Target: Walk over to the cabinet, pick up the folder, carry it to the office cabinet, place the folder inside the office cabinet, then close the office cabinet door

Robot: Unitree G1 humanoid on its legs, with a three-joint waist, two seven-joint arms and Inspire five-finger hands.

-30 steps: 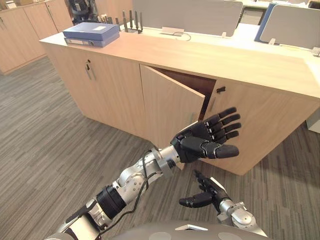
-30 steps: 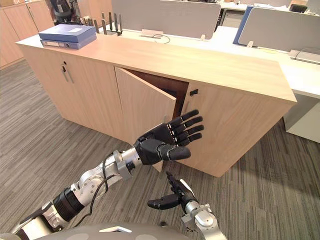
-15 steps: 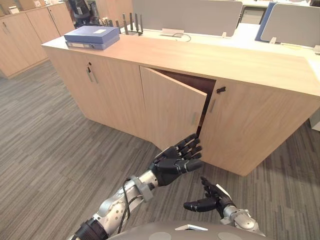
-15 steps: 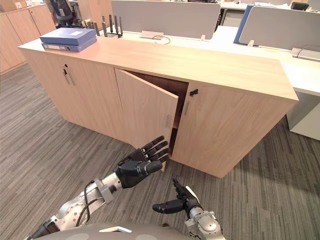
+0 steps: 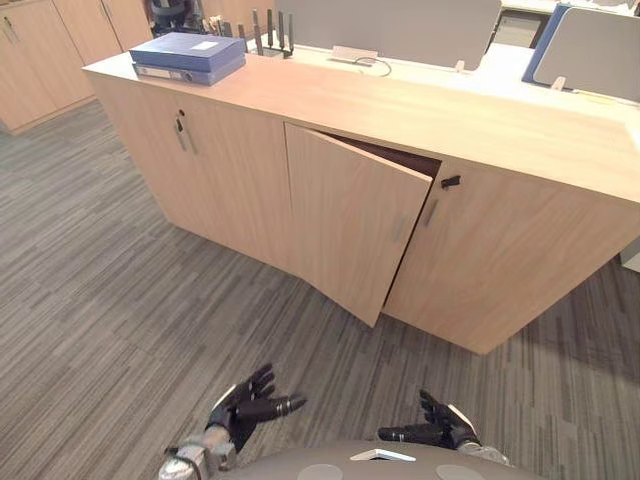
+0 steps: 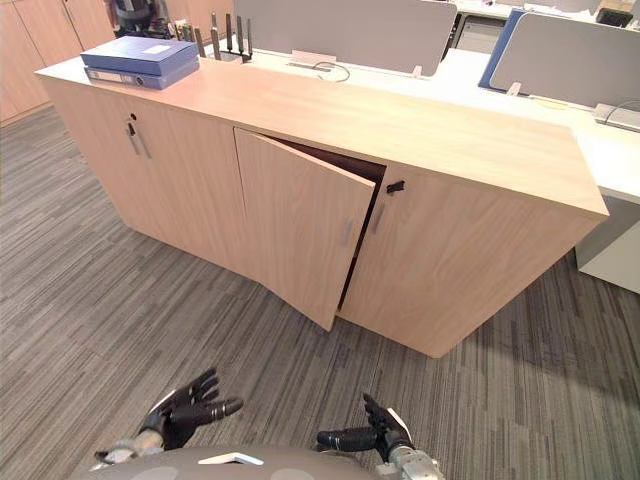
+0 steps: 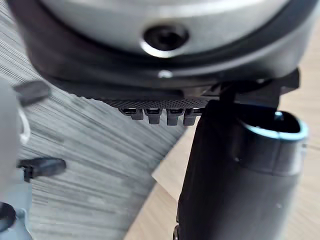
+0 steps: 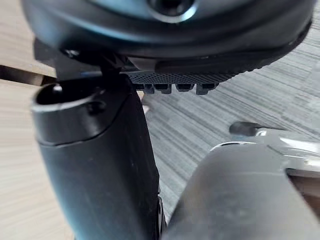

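A blue folder (image 5: 188, 57) lies flat on top of the light wooden office cabinet (image 5: 520, 150), at its far left end. The cabinet's middle door (image 5: 350, 222) stands ajar, swung partly outward, with a dark gap behind it. My left hand (image 5: 245, 404) hangs low by my body, open with its fingers spread, holding nothing. My right hand (image 5: 437, 430) is also low and open, empty. Both hands are well short of the cabinet. In the left wrist view the thumb (image 7: 235, 175) stands straight; the right wrist view shows the same of its thumb (image 8: 100, 160).
Grey striped carpet (image 5: 110, 270) lies between me and the cabinet. Behind the cabinet stand desks with grey partition screens (image 5: 400, 25). More wooden cupboards (image 5: 40, 50) line the far left. A black rack (image 5: 270, 30) stands by the folder.
My left arm has dropped from chest height in front of the ajar door down to about waist height, beside my body. The right hand has sunk a little. The view has shifted slightly.
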